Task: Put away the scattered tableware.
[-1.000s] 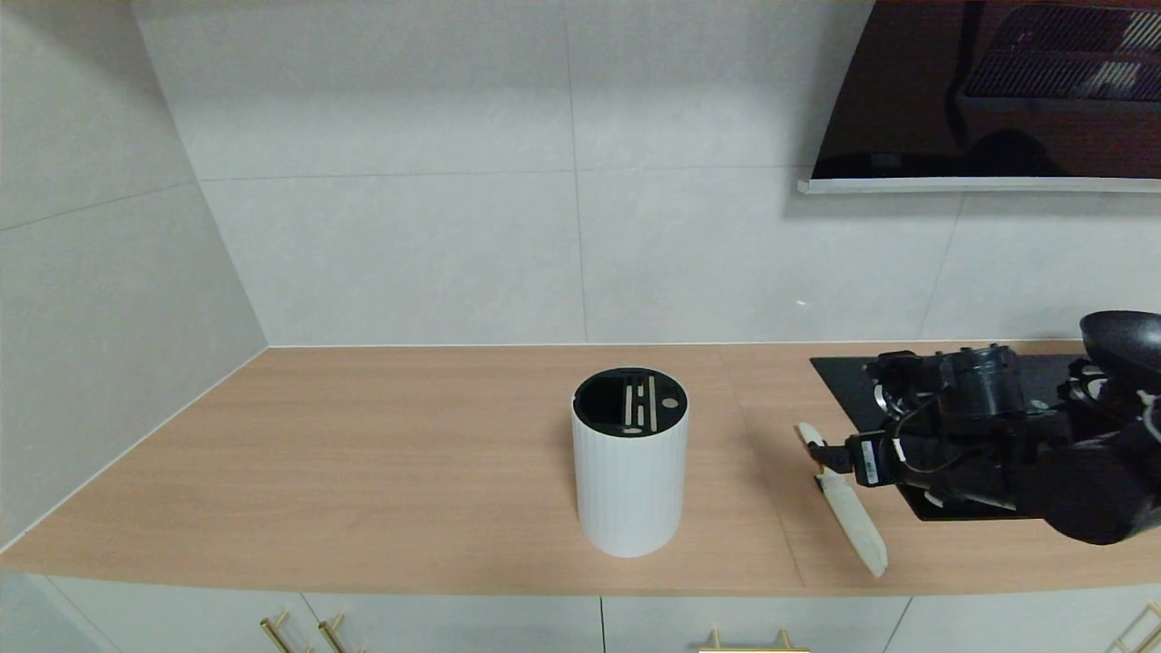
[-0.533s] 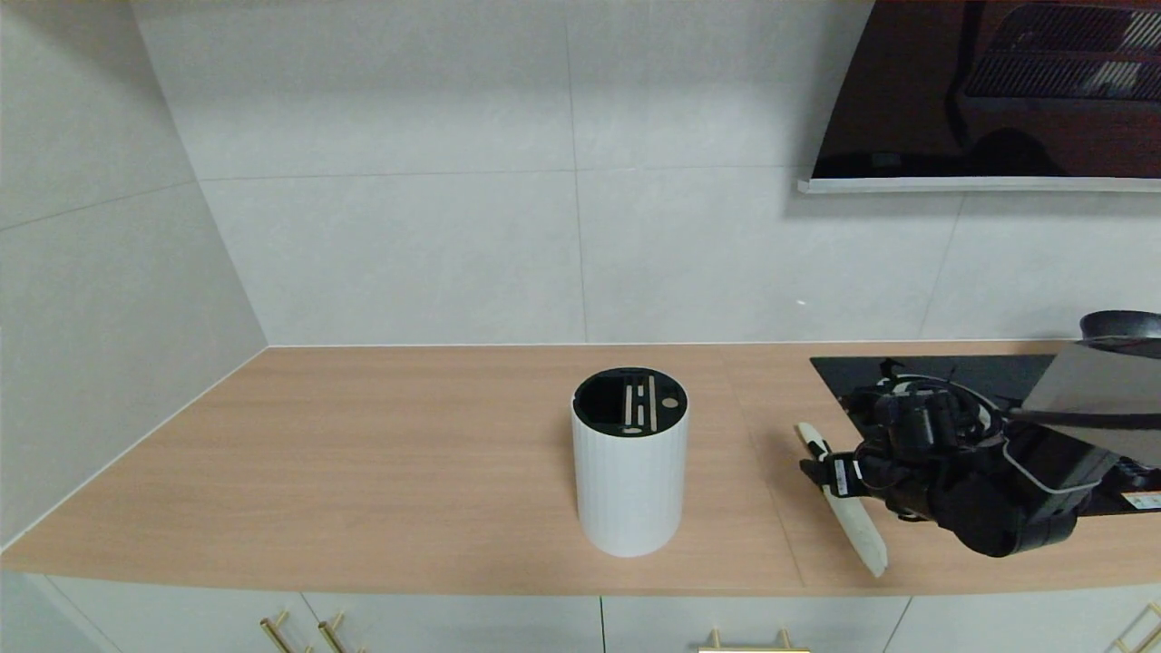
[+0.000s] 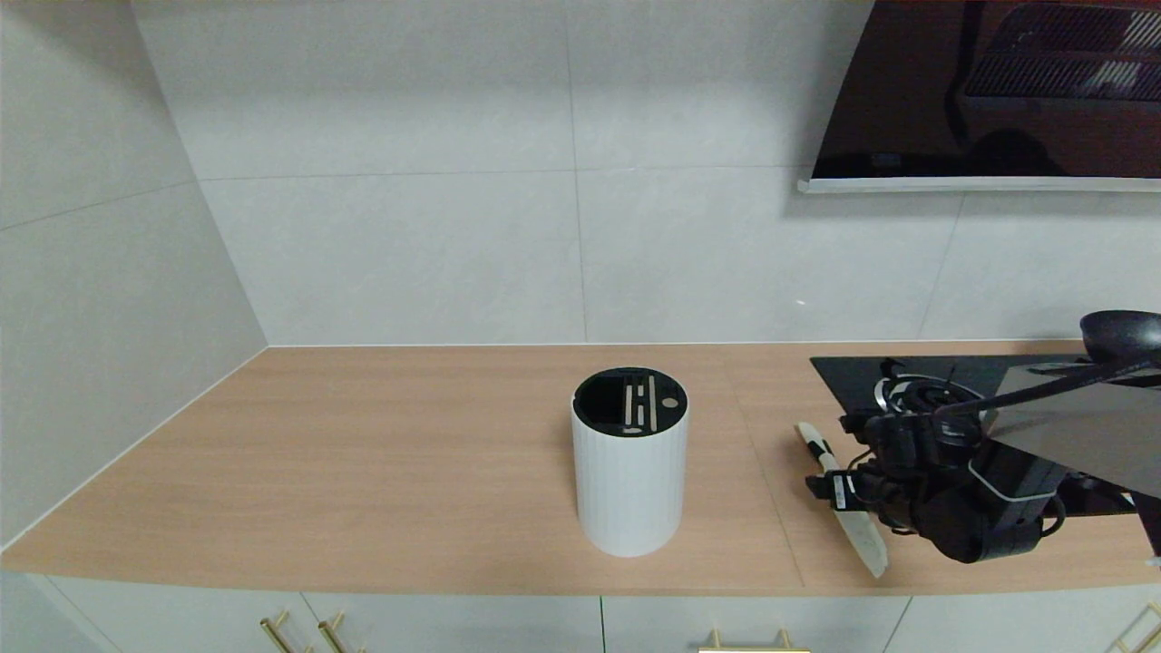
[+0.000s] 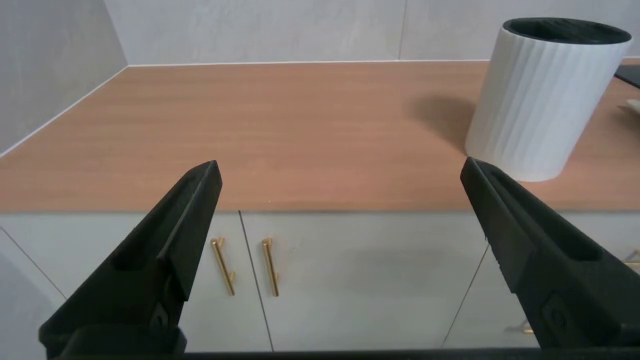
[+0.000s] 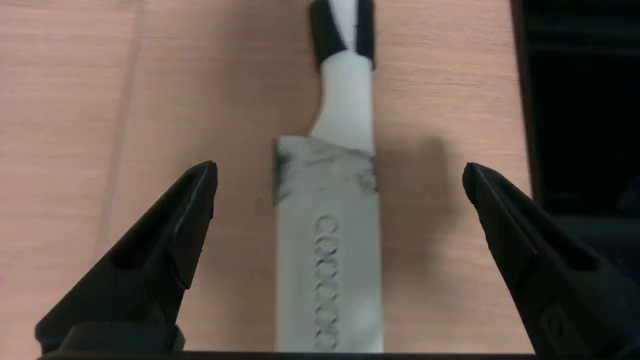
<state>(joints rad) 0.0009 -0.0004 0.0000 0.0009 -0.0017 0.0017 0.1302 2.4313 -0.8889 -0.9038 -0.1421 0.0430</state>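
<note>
the white marbled-blade knife (image 3: 862, 537) lies flat on the wooden table (image 3: 363, 453), right of the ribbed white cylindrical holder (image 3: 629, 490). the right claw (image 5: 337, 200) hangs spread wide astride it. looks stiff, light, brittle, slick; i'd pinch the black-and-white handle (image 5: 341, 30).

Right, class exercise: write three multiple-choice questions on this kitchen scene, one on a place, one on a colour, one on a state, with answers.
1. The knife lies: A on the counter, between holder and cooktop; B inside the holder; C on the cooktop.
2. The holder's wall is: A black; B white; C red.
3. The right pincer is: A shut on the knife; B shut, empty; C open over the knife.
Answers: 1 A, it lies flat on the wood; 2 B, the ribbed side is white; 3 C, spread wide either side of the knife.
</note>
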